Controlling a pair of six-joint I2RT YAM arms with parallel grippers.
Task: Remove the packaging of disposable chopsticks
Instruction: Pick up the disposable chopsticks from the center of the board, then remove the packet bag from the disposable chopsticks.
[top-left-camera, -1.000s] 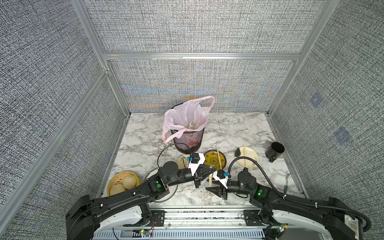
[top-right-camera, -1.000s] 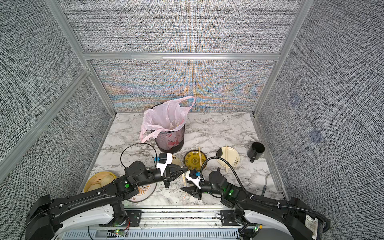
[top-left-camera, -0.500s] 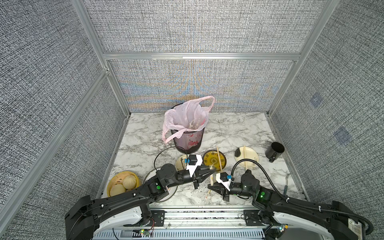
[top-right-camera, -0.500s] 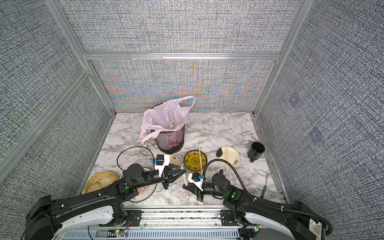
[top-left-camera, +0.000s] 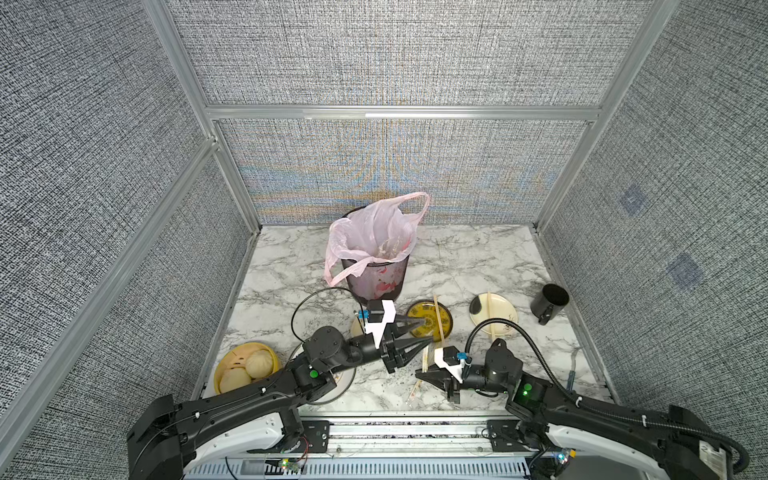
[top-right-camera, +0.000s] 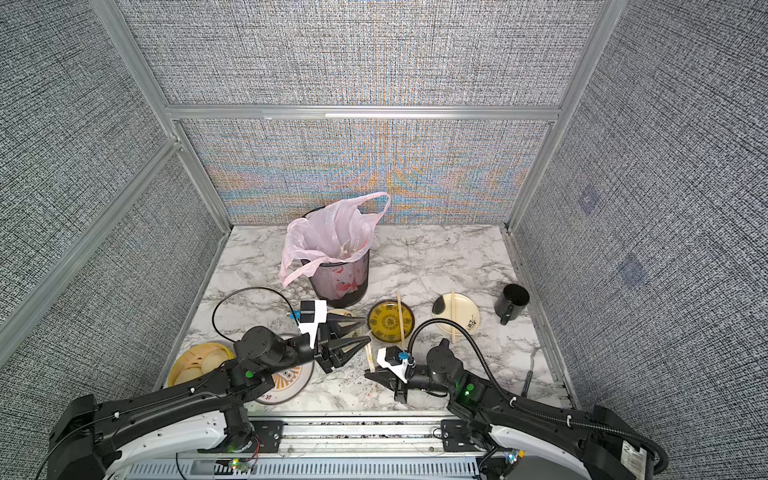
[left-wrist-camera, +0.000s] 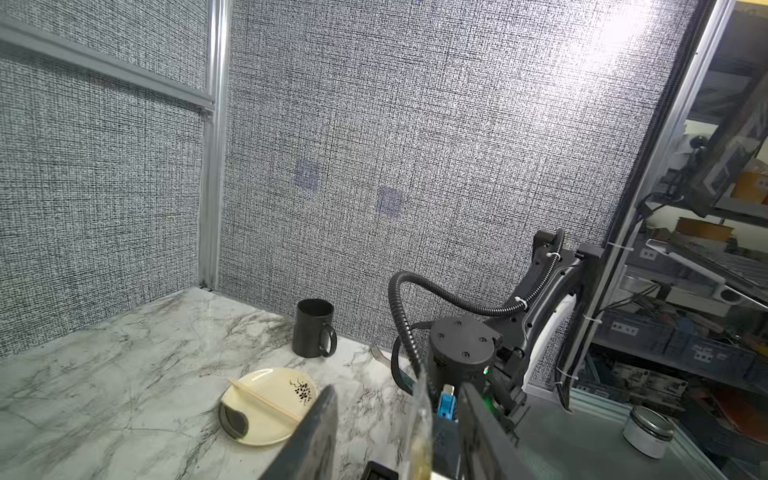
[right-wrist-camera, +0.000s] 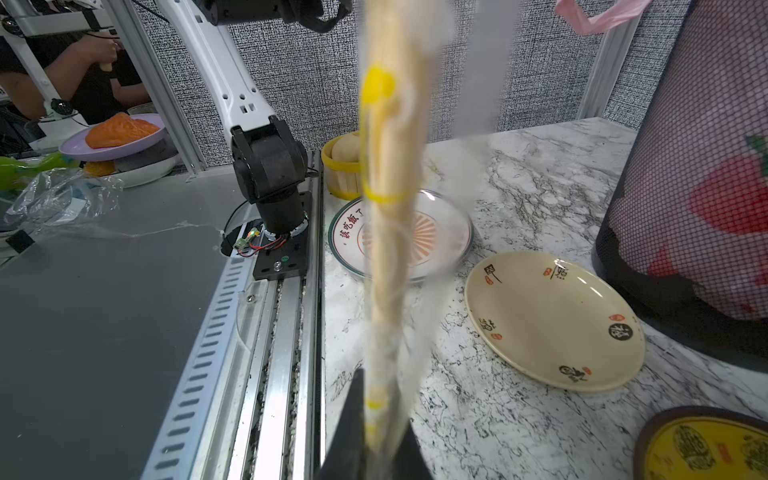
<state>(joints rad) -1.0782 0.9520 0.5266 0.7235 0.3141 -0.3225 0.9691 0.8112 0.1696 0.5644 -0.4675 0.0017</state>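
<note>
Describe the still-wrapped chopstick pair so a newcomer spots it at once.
From the black mesh bin lined with a pink plastic bag, come toward the near edge of the marble table. There the right gripper has its jaws shut on a pale bamboo chopstick pair in a clear plastic sleeve. Unlike the bare sticks nearby, it is wrapped and held.

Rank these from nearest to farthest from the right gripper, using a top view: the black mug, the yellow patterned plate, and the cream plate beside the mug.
Measured from the right gripper in a top view:
1. The yellow patterned plate, just beyond the gripper, mid-table.
2. The cream plate, farther back and to the right.
3. The black mug, by the right wall.
</note>
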